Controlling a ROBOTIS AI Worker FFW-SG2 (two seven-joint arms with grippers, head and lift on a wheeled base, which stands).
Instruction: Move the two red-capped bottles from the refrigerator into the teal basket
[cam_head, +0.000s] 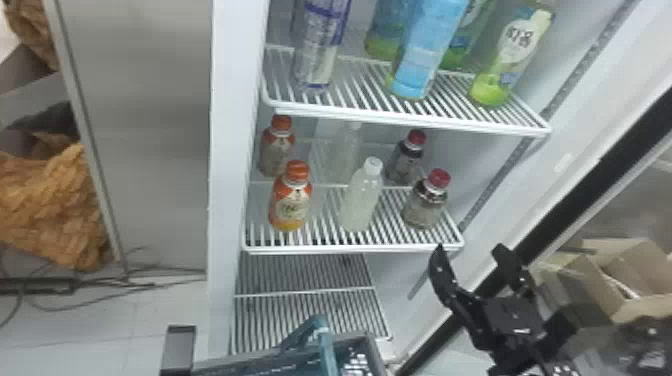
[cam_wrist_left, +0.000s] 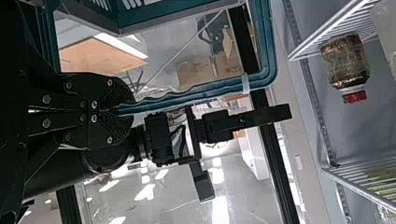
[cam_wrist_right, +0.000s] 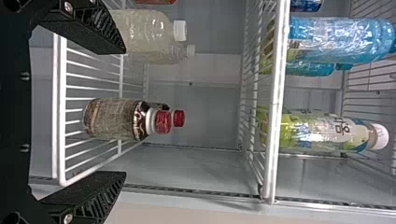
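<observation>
Facing two red-capped plastic bottles (cam_head: 424, 209), our black right gripper (cam_head: 470, 247) gapes; our black left gripper (cam_wrist_left: 125, 111) pinches the teal basket handle (cam_wrist_left: 205, 90).

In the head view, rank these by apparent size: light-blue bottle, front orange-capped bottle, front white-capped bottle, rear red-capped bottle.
1. Light-blue bottle, even with its top cut off
2. Front orange-capped bottle and front white-capped bottle: too alike to rank
3. Rear red-capped bottle
</observation>
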